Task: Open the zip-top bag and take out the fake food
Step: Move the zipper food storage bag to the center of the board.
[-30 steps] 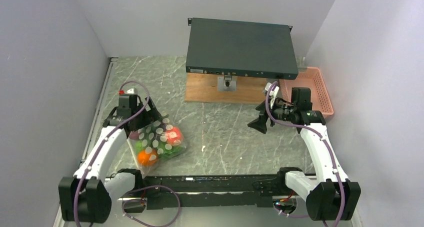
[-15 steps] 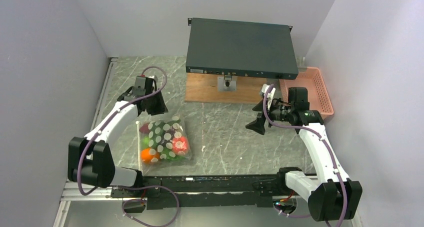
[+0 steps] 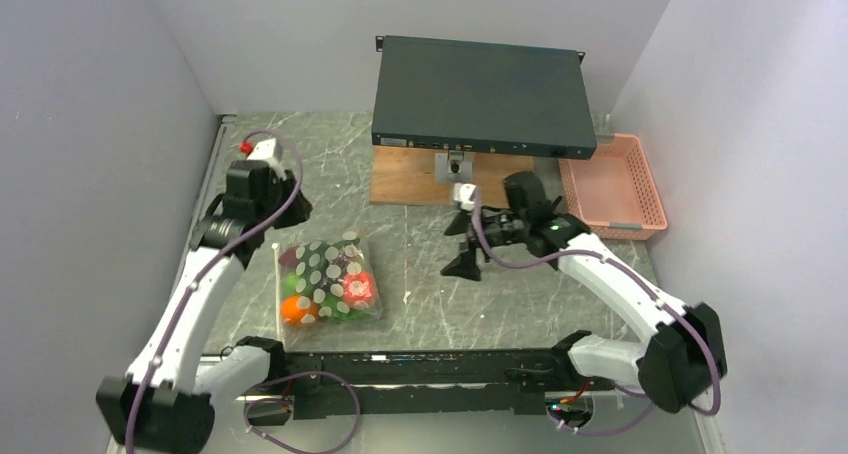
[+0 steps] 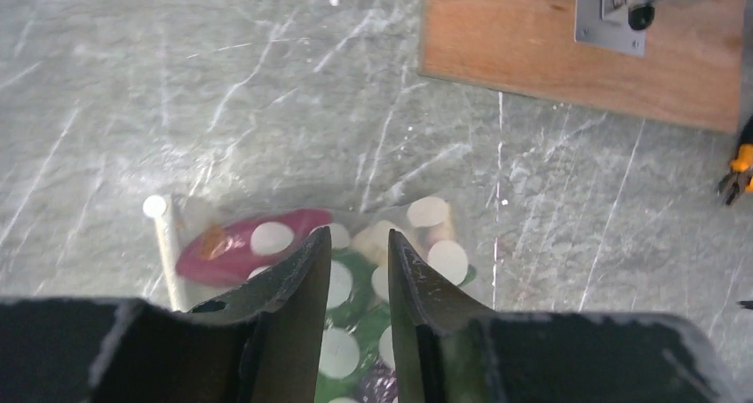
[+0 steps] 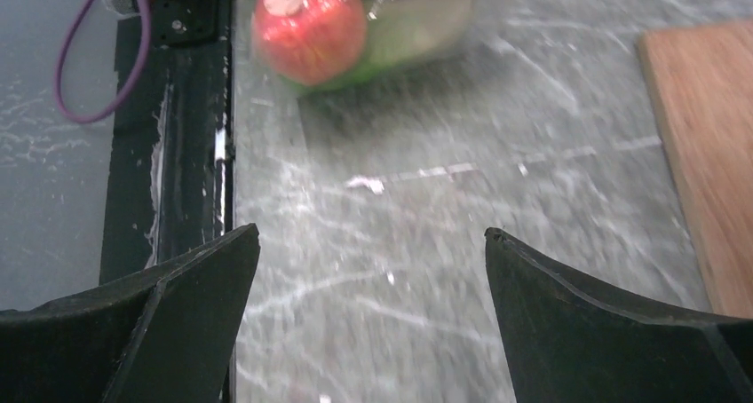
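Zip-top bag lying flat on table, fake food inside

No legible text, label or number anywhere (just white dots on the zip-top bag)

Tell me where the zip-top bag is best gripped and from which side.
Grip the white zip strip along the left edge of the zip-top bag, coming from above with the left hand. The strip lies flat and clear of the bulging fake food.
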